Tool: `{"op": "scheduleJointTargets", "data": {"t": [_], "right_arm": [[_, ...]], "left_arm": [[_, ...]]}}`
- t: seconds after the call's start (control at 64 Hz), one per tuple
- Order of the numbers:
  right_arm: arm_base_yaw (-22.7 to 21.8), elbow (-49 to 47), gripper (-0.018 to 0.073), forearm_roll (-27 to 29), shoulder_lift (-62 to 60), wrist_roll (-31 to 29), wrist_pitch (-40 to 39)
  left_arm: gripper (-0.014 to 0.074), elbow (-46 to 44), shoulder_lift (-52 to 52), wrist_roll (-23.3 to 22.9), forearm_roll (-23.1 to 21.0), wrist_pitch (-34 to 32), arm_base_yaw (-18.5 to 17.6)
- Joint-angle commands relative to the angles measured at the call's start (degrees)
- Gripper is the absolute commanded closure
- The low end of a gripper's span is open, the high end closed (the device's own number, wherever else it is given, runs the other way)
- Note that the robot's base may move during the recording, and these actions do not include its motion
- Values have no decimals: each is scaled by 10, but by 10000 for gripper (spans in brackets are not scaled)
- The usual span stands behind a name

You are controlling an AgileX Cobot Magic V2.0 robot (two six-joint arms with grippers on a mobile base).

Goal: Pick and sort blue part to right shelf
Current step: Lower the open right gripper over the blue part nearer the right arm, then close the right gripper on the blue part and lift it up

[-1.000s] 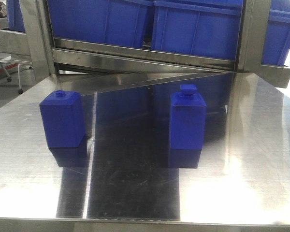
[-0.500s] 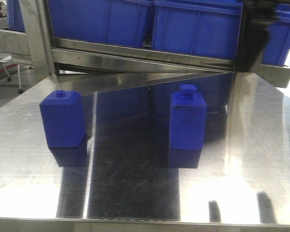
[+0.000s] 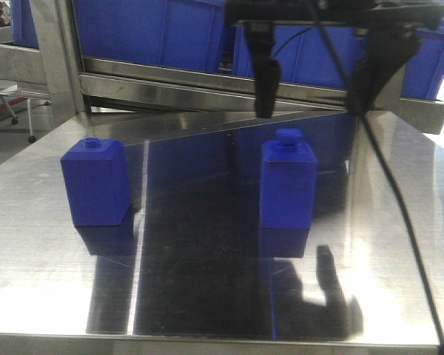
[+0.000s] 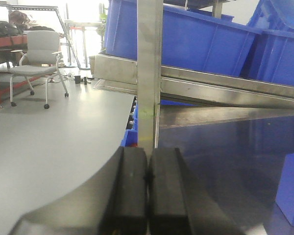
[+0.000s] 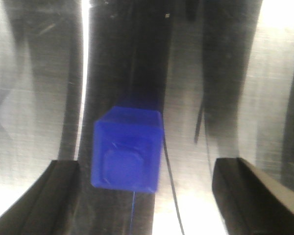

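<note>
The blue part (image 3: 287, 186) stands upright on the steel table, right of centre, its flat cap on top. My right gripper (image 3: 317, 92) hangs open above it, with one finger (image 3: 265, 89) over its left side and the other further right. From above, the blue part (image 5: 127, 155) lies between the wide-apart fingers, nearer the left one and touching neither. My right gripper (image 5: 147, 169) holds nothing. Off the table's left side, my left gripper (image 4: 148, 164) is shut with nothing in it.
A squatter blue block (image 3: 95, 183) with a small knob stands at the table's left. Blue bins (image 3: 296, 41) fill the steel shelf behind the table. A cable (image 3: 388, 192) trails down from the right arm. A blue block's edge (image 4: 291, 188) shows in the left wrist view.
The right arm has come down into view from the top right and now hangs open over the blue part. Its shadow has spread on the table. Both blocks are unmoved.
</note>
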Motion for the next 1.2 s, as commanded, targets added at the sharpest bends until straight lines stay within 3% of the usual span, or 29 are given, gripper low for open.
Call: {"op": "scheduleJointTargets", "data": {"t": [0.0,0.266,0.469,1.062,1.187], "right_arm": [[2,-31,-59,9,-7,2,-6],[3,-32,-59,10,29,8,-5],[3,-26,-59,10,52,51,2],[8,-9,-52,16,75,42,-14],[11,-9,6,19,79,42,-16]], "left_arm": [[461,14,-13,-2,-2,-47,-4],[461,14,-13,-2,-2,-47,-4],[461,14,-13,-2,-2,-47,-4],[461,14,-13,-2,-2,-47,-4],[461,14,-13,-2,-2,-47,-4]]}}
